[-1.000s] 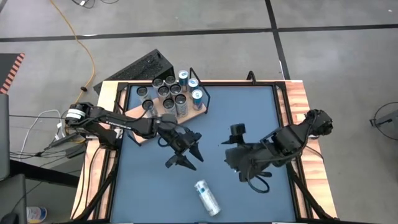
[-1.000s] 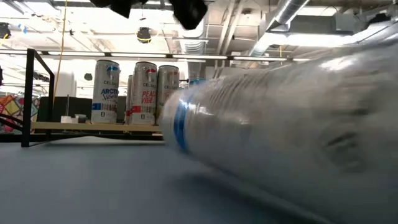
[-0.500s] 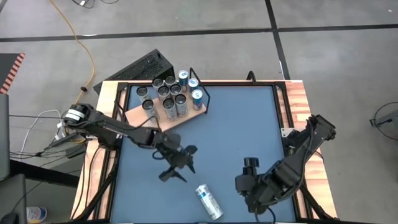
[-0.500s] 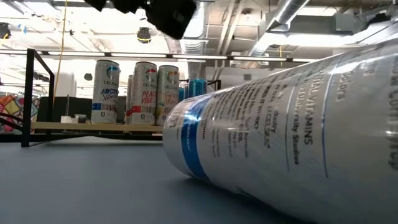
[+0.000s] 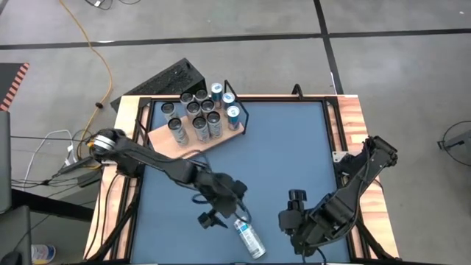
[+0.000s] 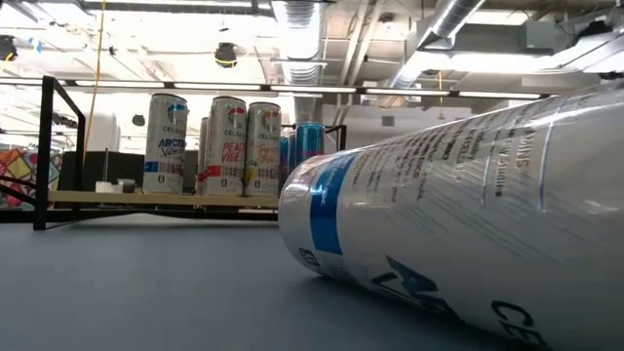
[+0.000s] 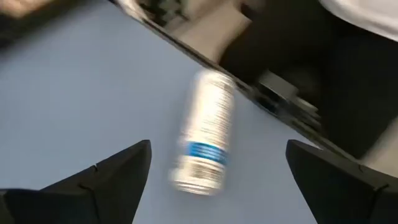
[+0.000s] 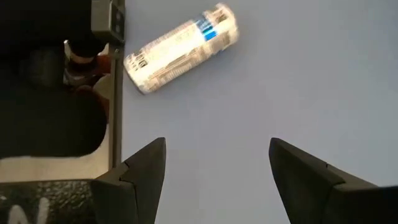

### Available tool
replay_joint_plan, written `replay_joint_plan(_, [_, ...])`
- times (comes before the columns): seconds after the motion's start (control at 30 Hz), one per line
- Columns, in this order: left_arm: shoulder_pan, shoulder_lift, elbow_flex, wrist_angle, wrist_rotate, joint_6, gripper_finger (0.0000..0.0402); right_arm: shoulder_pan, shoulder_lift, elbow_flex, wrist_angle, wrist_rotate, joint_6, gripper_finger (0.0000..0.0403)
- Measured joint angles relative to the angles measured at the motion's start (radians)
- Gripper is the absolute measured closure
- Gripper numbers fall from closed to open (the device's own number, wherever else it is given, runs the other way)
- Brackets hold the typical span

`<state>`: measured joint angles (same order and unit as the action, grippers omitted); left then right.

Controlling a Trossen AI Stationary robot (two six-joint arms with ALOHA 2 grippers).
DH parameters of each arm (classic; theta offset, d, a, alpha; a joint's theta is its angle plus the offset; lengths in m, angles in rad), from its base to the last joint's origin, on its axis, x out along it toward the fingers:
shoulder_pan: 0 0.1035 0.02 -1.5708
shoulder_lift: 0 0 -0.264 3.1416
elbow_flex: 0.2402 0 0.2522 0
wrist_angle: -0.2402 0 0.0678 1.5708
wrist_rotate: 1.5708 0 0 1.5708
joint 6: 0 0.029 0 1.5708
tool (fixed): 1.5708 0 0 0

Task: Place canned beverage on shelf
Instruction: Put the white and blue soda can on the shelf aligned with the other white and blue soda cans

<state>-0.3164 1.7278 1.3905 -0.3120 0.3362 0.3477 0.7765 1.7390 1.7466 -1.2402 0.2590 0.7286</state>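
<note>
The left gripper (image 5: 221,213), fingers spread wide and empty, hangs just beside the white-and-blue beverage can (image 5: 246,235), which lies on its side on the blue tabletop (image 5: 280,154) near the front edge. The right gripper (image 8: 214,165), also spread and empty, sits near the can's other side. Well apart, at the far left corner, the shelf (image 5: 163,136) carries upright cans (image 5: 199,110); their labels are partly hidden behind one another at table level.
</note>
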Motion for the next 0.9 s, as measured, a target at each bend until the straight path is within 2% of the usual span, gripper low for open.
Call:
replay_joint_plan(0.17, [0.011,0.165,0.146,-0.073,0.199,0.034,0.0043,0.022,0.000,0.000,0.011,-0.031,0.034,0.0138])
replay_joint_plan(0.23, [0.027,0.219,0.197,-0.102,0.249,0.057,0.0043,0.039,0.000,0.000,0.012,-0.031,0.055,0.0138])
replay_joint_plan(0.4, [0.058,0.299,0.267,-0.094,0.253,0.124,0.0043,0.077,0.000,0.000,0.011,-0.030,0.065,0.0138])
replay_joint_plan(0.73, [0.061,0.391,0.294,-0.076,0.283,0.099,0.0043,0.089,0.000,0.000,-0.013,-0.024,0.048,0.0138])
replay_joint_plan(0.9, [0.049,0.394,0.293,-0.107,0.184,0.108,0.0043,0.094,0.000,0.000,-0.009,0.012,0.041,0.0138])
